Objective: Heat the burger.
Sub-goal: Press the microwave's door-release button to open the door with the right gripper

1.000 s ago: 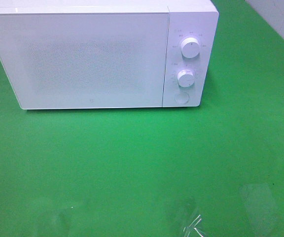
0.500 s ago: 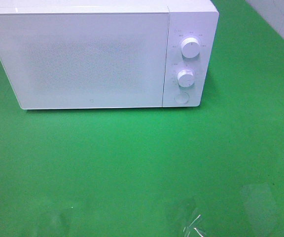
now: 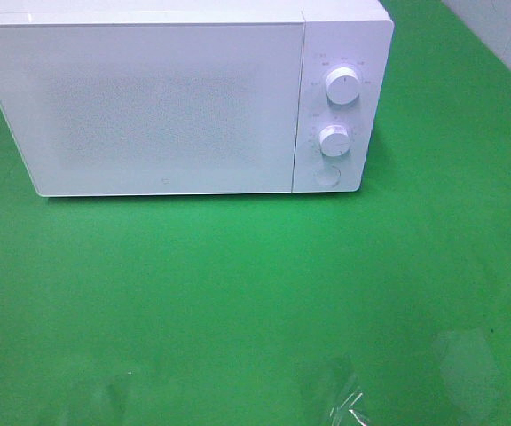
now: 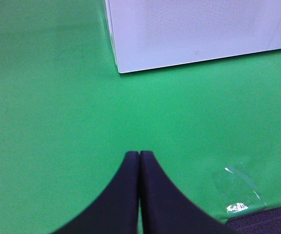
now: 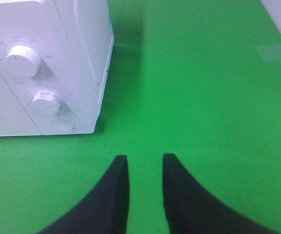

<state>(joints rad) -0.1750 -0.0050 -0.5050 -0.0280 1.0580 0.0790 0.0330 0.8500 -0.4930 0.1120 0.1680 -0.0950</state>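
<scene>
- Where the high camera looks down on the green table [image 3: 238,293], a white microwave [image 3: 349,35] is seen at the far side, left of centre, and its door [image 3: 105,160] is shut flush.
- Nothing can be made out through the frosted door panel, so the burger's place cannot be told from any view.
- The left gripper [image 4: 139,155] is shown only in its own wrist view. Its two dark fingers [image 4: 123,200] are pressed together tip to tip, and nothing is held between them. It is poised over bare green surface, well apart from the microwave's front corner.
- To the right of the door, an upper knob [image 3: 341,86] is stacked over a lower knob [image 3: 334,140], with a round button [image 3: 327,176] beneath them.
- A crumpled piece of clear film [image 3: 331,395] is seen at the near edge, right of the middle, flat on the table.
- The right gripper [image 5: 145,163] is shown only in its own wrist view. Its fingers [image 5: 116,195] are parted by a narrow gap through which green surface is visible, and nothing is gripped. The knob side of the microwave is seen ahead of it, apart.
</scene>
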